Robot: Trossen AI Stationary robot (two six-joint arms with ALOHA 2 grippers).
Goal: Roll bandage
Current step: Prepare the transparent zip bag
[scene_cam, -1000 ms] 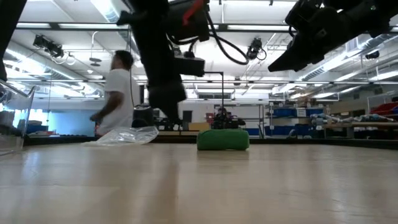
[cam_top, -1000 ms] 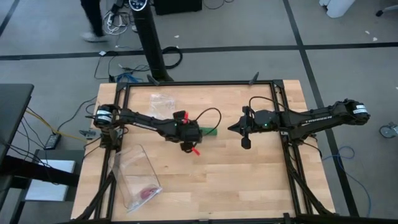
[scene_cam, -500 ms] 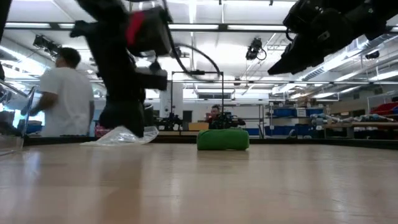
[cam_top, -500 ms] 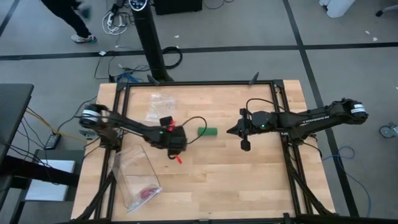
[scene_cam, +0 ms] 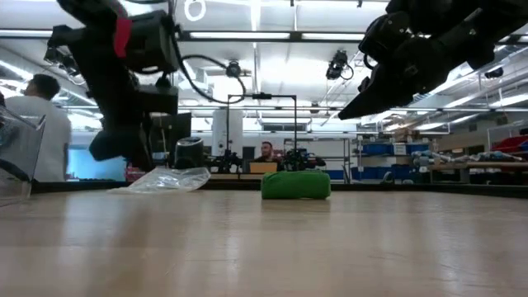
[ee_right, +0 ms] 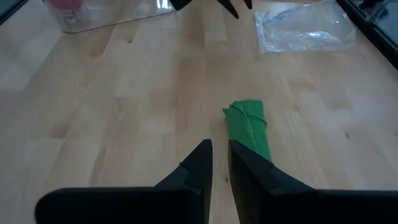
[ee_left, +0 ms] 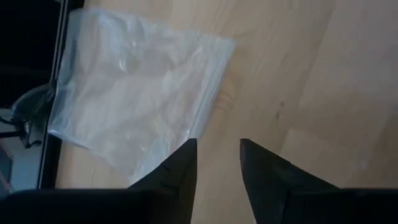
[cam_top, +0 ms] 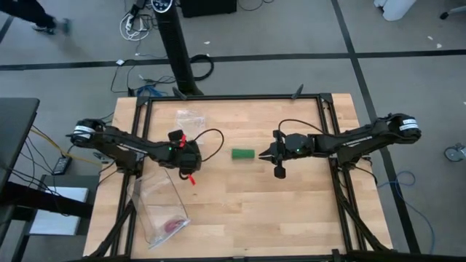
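The bandage point(cam_top: 242, 154) is a small green roll lying on its side at the middle of the wooden table, also seen in the low view point(scene_cam: 295, 185) and the right wrist view point(ee_right: 250, 127). No gripper touches it. My right gripper point(cam_top: 265, 154) hovers just to its right, pointing at it, fingers a narrow gap apart point(ee_right: 219, 148). My left gripper point(cam_top: 188, 156) hangs above the table well to the left of the roll, open point(ee_left: 217, 147), facing a clear plastic bag point(ee_left: 134, 93).
A small clear bag point(cam_top: 188, 120) lies at the far left. A larger clear bag point(cam_top: 162, 207) holding a small pink item point(cam_top: 172, 225) lies near the left front. A black frame point(cam_top: 233, 97) rims the table. A person point(scene_cam: 33, 124) stands beyond the table.
My left gripper has drawn away from the bandage toward the table's left edge and sunk a little. My right gripper has dipped slightly and edged toward the bandage. The roll has stayed where it was.
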